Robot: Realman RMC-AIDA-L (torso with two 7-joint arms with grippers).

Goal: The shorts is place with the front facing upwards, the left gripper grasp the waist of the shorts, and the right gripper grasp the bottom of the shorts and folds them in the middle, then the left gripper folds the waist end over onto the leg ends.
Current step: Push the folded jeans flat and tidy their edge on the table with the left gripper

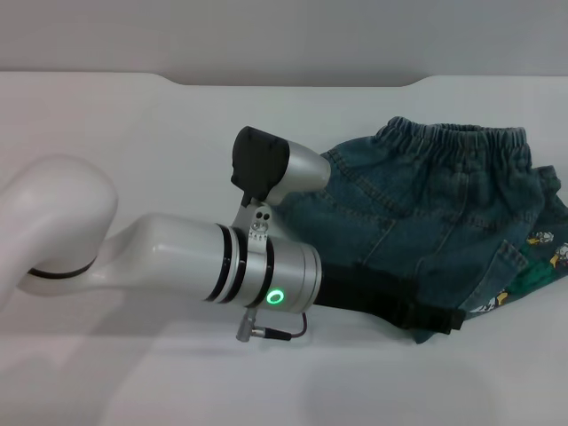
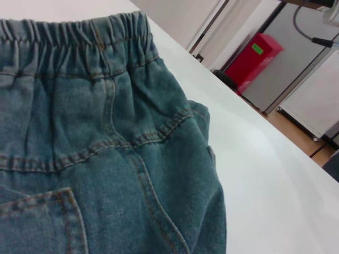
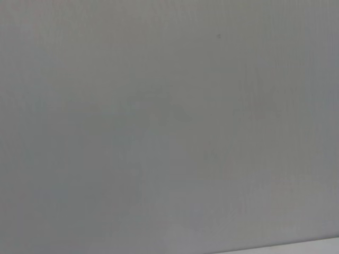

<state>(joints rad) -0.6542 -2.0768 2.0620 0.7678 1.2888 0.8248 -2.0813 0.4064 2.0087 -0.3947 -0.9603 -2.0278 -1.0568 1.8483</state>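
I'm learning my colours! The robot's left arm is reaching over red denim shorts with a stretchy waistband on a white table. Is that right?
Not quite. The shorts are blue denim, not red, as the head view shows. The rest holds: the left arm reaches over them, the waistband is stretchy and gathered, and the table is white.

Shorts (image 1: 417, 213): blue-green faded denim with tan stitching. Waist of the shorts (image 2: 74, 32): same denim, puckered. Leg ends (image 1: 532, 257): green, white and yellow cartoon print. Counter (image 1: 133, 142): plain white. Left arm (image 1: 177, 257): white, black bands, green ring light. Box (image 2: 254, 58): red.
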